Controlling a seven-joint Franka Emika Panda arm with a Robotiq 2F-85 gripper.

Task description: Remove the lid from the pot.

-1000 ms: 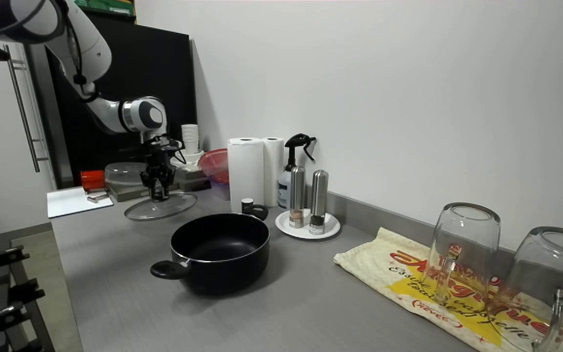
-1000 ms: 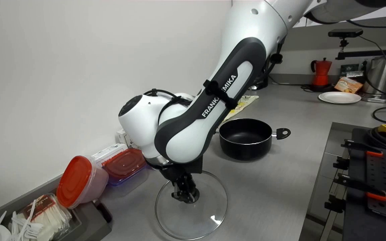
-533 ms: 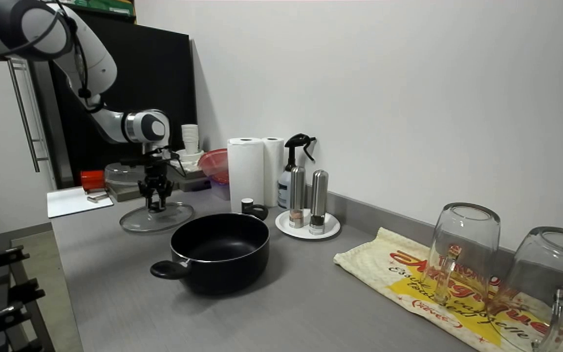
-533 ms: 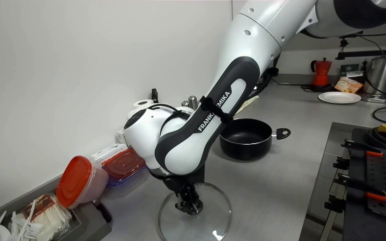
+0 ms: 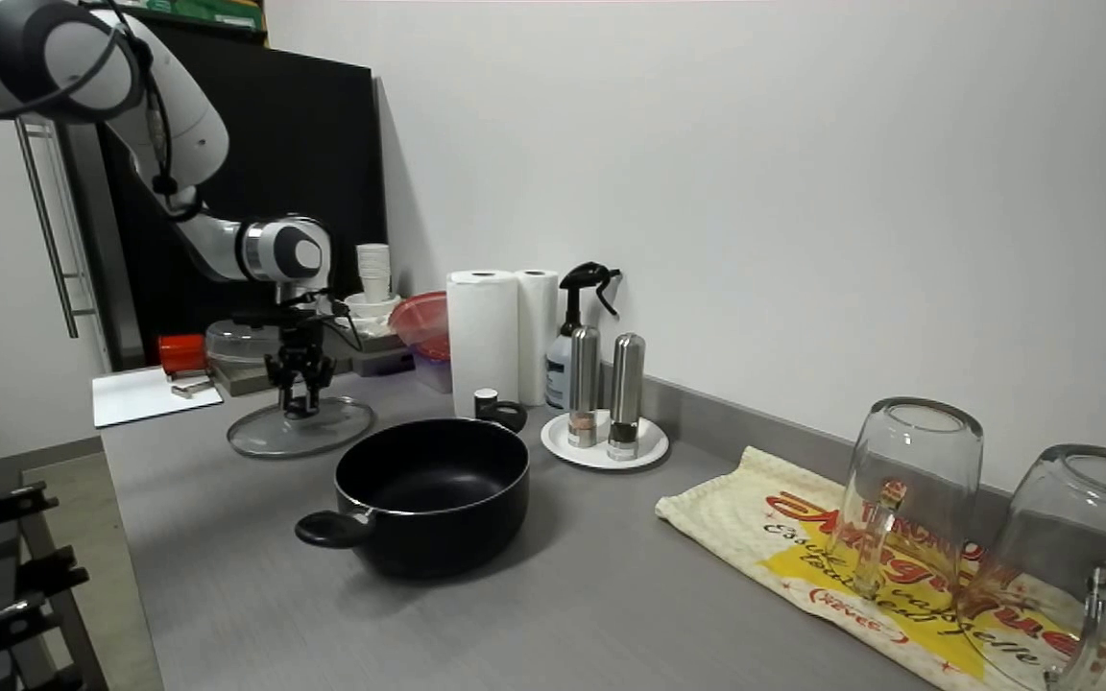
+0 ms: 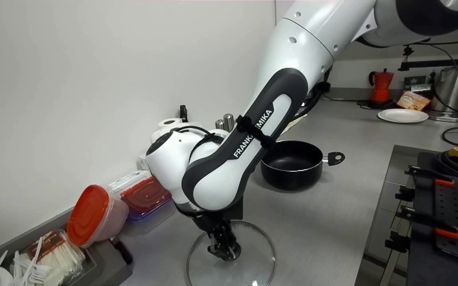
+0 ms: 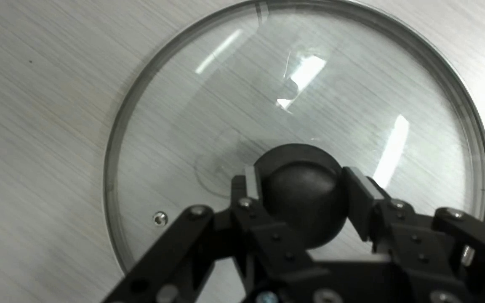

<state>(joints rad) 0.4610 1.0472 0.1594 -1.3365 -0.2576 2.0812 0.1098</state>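
The black pot (image 5: pixel 438 523) stands uncovered on the grey counter and also shows in an exterior view (image 6: pixel 291 169). The clear glass lid (image 5: pixel 275 437) is apart from the pot, flat, at or just above the counter; I cannot tell if it touches. The lid also shows in an exterior view (image 6: pixel 253 264) and the wrist view (image 7: pixel 225 105). My gripper (image 5: pixel 301 403) points down over the lid's middle. In the wrist view its two fingers (image 7: pixel 303 185) press both sides of the lid's round black knob (image 7: pixel 301 155).
A plate with two grinders (image 5: pixel 649 446), paper towels (image 5: pixel 482 336) and a spray bottle (image 5: pixel 559 369) stand along the wall. Glass mugs (image 5: pixel 908 489) rest on a cloth (image 5: pixel 755 489). A white board (image 5: pixel 145 395) and red-lidded containers (image 6: pixel 90 216) are near the lid.
The gripper and the lid have moved down together toward the counter over the last second. In the last half second they shifted only slightly. The pot has not moved.
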